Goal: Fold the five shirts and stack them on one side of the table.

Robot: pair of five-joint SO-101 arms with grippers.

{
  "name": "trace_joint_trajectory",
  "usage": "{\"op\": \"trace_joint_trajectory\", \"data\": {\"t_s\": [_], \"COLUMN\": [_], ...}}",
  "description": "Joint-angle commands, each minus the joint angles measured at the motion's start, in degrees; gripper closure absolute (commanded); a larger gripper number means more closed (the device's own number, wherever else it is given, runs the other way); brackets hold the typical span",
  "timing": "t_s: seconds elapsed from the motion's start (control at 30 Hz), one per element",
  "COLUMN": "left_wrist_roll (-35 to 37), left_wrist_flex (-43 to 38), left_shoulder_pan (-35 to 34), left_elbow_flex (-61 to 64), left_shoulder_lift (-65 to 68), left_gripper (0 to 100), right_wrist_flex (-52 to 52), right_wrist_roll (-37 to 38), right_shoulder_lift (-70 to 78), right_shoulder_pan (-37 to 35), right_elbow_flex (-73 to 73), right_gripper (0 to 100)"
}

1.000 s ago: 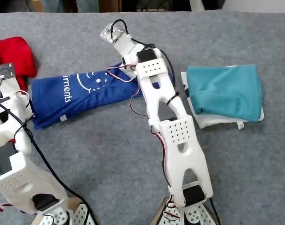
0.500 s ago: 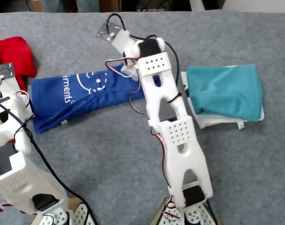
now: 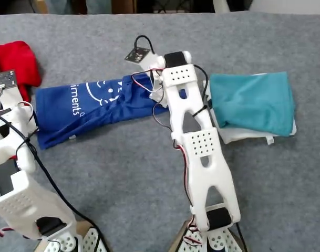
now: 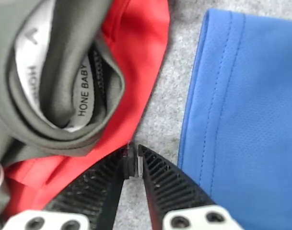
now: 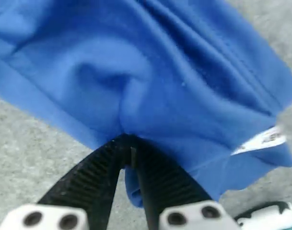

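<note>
Your right gripper (image 5: 130, 149) is pinched tight on a bunched fold of the blue shirt (image 3: 91, 107), at the end nearest the right arm (image 3: 202, 152). That shirt lies as a long rumpled strip across the middle-left of the grey table (image 3: 123, 178), printed side up and a bit slanted. Your left gripper (image 4: 132, 160) has its jaws together, with the tips over the narrow bare gap between the red shirt (image 4: 141, 57) and the blue shirt's hemmed edge. They're right up against the red fabric and I honestly can't tell if they've caught any of it. A dark grey garment (image 4: 59, 72) is heaped on top of the red one there, neck label showing. Over on the right side of the table the teal shirt (image 3: 251, 102) is folded and lying on a folded white shirt (image 3: 238, 135), with the right arm between that pile and the blue one
</note>
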Motion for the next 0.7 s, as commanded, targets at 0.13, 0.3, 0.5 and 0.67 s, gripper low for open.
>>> {"op": "trace_joint_trajectory", "data": {"t_s": [0.13,0.3,0.5,0.67], "left_wrist_roll": [0.3,0.3,0.3,0.3], "left_wrist_flex": [0.2,0.2,0.3,0.3], "left_shoulder_pan": [-0.8,-0.8,-0.8,-0.8], "left_elbow_flex": [-1.6,-1.6,-1.6,-1.6], "left_shoulder_lift": [-0.4,-0.4,-0.4,-0.4], "left_gripper": [95,95,95,95], "right_wrist_flex": [1.5,1.1,-1.1,-7.5], "right_wrist_roll": [0.4,0.1,0.0,-0.6], "right_shoulder_lift": [-4.7,-12.2,-14.4,-9.7], "right_shoulder_pan": [4.4,3.7,-2.5,-9.1], "right_elbow_flex": [-2.9,-2.9,-2.4,-1.5], "right_gripper": [98.4,98.4,98.4,98.4]}}
